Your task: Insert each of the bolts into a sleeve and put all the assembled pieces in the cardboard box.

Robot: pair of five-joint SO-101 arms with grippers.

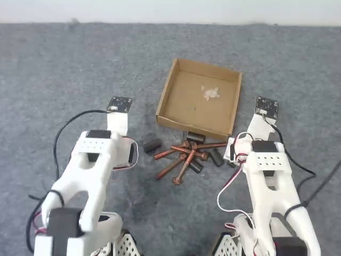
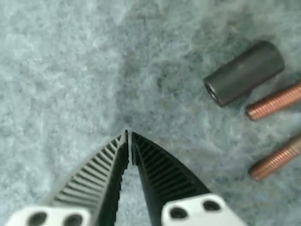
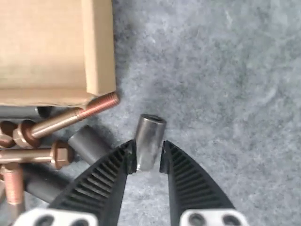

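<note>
At the centre of the high view, I see copper bolts [image 1: 184, 159] and dark sleeves [image 1: 216, 156] heaped on the grey bench [image 1: 80, 69], just below the cardboard box [image 1: 169, 90]. My right claw [image 3: 147, 157] is part open over a grey sleeve [image 3: 149, 141] beside the box's corner. My left claw [image 2: 129, 139] is pinched together, holding nothing, near a lone sleeve [image 2: 243, 71].

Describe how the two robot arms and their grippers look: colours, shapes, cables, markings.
Both the left arm and right arm have white plastic shells with black motors at the joints, rows of small holes, and loose black, red and white cables. Each wrist carries a small black circuit board. The left gripper and right gripper have black, ribbed, tapering fingers on white bases.
</note>
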